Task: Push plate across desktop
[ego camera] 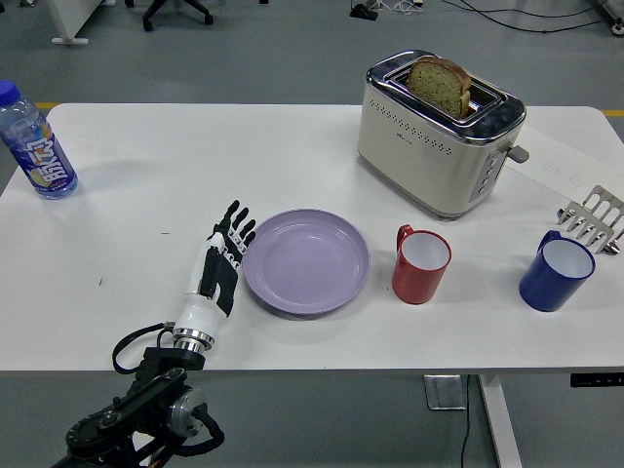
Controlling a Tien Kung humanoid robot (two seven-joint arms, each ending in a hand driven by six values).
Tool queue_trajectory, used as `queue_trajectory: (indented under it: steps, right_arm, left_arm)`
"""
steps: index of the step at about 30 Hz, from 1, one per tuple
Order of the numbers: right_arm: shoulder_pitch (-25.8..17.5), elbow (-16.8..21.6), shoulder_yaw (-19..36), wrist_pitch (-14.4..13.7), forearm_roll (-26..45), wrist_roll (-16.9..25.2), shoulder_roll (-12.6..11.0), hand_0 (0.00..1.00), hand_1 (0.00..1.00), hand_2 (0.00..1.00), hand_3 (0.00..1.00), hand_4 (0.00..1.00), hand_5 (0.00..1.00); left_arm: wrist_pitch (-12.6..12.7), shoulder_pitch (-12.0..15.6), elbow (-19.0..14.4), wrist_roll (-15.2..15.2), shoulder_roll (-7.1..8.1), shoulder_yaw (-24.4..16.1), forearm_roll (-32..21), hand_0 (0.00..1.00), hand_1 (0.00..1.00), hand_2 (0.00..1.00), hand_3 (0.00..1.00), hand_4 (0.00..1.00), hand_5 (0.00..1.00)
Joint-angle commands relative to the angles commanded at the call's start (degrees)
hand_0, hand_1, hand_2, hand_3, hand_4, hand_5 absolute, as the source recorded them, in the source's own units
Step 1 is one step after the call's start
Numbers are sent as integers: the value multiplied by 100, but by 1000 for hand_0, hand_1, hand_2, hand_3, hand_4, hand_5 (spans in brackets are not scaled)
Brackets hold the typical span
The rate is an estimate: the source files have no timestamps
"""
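Observation:
A lilac plate [306, 260] lies flat on the white table [127, 195], a little left of the middle. My left hand [220, 263] lies flat on the table with its fingers stretched out, its right edge against the plate's left rim. It holds nothing. A red mug [420, 264] stands just to the right of the plate, with a small gap between them. My right arm is out of view.
A cream toaster [439, 134] with a slice of bread in it stands at the back right. A blue mug [555, 272] and a metal rack [592, 218] are at the far right. A water bottle [36, 144] stands at the far left.

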Motion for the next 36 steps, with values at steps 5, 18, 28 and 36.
queue_trajectory:
  steps: [5,18,28,36]
  right_arm:
    - [4,0,5,2,-11,-3,2,607,548,653,618,148,356]
    - [23,0,6,4,-8,-6,3,607,549,653,618,147,356]
    - [40,0,41,7,-32,-6,-23,609,549,653,618,147,356]
    - [48,0,76,1,-29,-8,-44,608,549,653,618,146,355]
  left_arm:
    - [-7,-23,-52,0,0,66,-15,942,948,983,992,480,998]
    - [127,30,-303,0,0,-214,167,934,942,980,984,483,998]
    - [222,213,-725,18,18,-1246,640,868,880,916,916,481,998]
    - [138,433,-845,206,358,-2108,905,839,856,887,882,483,998]
